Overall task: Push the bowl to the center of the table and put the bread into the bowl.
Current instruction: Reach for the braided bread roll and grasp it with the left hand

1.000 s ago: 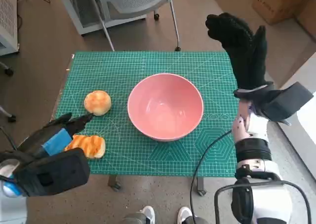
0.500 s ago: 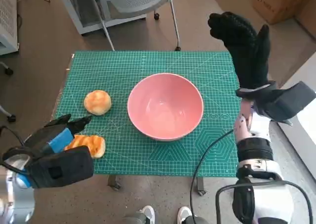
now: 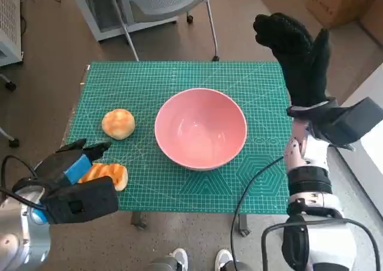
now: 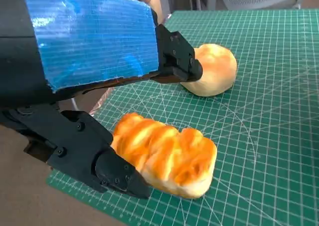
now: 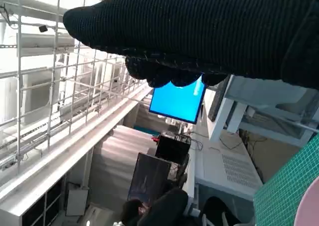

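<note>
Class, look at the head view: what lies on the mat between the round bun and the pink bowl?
Nothing: in the head view only bare green mat separates the round bun from the pink bowl.

- My table (image 3: 90, 73) wears a green grid mat (image 3: 197, 76) and stands on a brown floor (image 3: 54, 49).
- A grey chair (image 3: 161, 2) stands beyond it, a cardboard box (image 3: 338, 2) in the far corner.
- Past my glove, a wire grid (image 5: 45, 81), a lit blue screen (image 5: 177, 104) and bright daylight.

Lab: cutting mat (image 3: 179, 79), monitor (image 5: 177, 102), wire racks (image 5: 60, 111).
</note>
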`<state>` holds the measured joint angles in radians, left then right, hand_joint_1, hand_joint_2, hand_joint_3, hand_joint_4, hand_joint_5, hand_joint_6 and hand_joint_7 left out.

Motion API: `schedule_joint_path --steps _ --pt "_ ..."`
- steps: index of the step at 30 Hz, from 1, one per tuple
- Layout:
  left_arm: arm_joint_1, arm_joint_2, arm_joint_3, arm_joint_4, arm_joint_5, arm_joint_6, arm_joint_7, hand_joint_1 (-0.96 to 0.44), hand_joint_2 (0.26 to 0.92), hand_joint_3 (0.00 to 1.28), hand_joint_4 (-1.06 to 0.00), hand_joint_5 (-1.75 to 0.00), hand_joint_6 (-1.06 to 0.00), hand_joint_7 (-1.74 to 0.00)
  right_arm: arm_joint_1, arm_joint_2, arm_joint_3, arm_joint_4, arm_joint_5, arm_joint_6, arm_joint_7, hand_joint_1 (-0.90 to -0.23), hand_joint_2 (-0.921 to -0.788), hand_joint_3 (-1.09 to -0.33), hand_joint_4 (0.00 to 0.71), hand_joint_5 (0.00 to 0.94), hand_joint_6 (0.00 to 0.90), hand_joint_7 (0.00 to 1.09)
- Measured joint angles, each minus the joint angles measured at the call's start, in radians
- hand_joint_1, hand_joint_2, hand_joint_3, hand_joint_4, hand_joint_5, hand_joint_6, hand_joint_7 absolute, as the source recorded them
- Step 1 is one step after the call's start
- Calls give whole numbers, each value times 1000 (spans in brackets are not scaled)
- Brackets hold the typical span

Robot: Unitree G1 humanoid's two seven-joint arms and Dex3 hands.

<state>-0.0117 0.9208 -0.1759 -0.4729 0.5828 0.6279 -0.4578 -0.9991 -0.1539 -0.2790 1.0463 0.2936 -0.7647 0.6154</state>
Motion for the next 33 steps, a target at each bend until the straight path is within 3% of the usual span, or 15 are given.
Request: schedule_joint_path --steps 6,12,13,14,16,17,20,33 --pt "4 -19 -14 46 44 -63 9 135 772 29 -533 -27 -604 -24 1 0 3 -12 0 3 -1 -728 -921 -619 206 3 380 16" --pt "3 -23 -27 107 83 -124 9 151 818 39 -766 -63 -770 -53 6 -1 3 -18 -1 6 -1 -734 -921 -621 208 3 382 16" --pt "3 -24 -29 114 88 -130 9 230 855 53 -734 -479 -830 -80 6 -1 3 -18 -1 6 -1 -733 -921 -622 208 3 383 15" --pt "3 -25 -30 122 90 -137 9 280 879 69 -705 -756 -868 -97 7 -1 3 -18 -1 6 -1 -732 -921 -622 208 3 383 15" --pt "2 -26 -30 134 97 -151 8 145 899 54 -728 -958 -755 -572 8 -1 3 -18 -1 6 -1 -730 -921 -623 208 3 382 14" --pt "1 -26 -30 138 99 -157 8 94 901 49 -744 -1033 -732 -729 8 -2 3 -18 -1 6 -1 -729 -921 -623 208 3 379 12" --pt "-1 -26 -25 138 101 -175 -3 33 900 38 -768 -1108 -719 -914 8 -3 3 -18 0 6 -1 -728 -921 -623 208 2 376 10" --pt "18 -26 35 63 88 -220 -76 4 900 28 -787 -1118 -711 -1021 8 -5 -1 -18 1 4 0 -724 -921 -636 209 2 368 4"
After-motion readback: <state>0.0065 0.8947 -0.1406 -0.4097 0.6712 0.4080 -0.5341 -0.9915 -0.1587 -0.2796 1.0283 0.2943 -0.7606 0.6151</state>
